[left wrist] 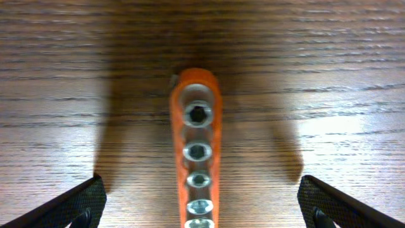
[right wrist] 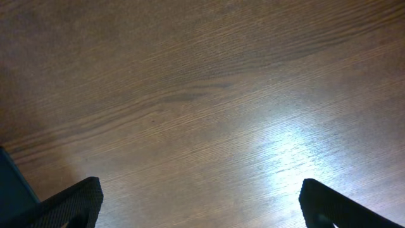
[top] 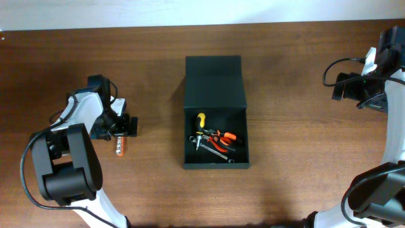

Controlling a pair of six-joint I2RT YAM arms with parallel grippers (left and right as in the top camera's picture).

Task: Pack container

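Hovering left end effector (left wrist: 202,201) over socket rail (left wrist: 197,158)

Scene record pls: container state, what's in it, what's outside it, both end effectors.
container: mid-table, flap lid open
inside: yellow-handled screwdriver, orange-handled pliers, wrench
outside: orange socket holder, lying on the table left of the container
left end effector: open, above the socket holder, jaws either side, clear of it
right end effector: open, holding nothing, over bare wood at far right
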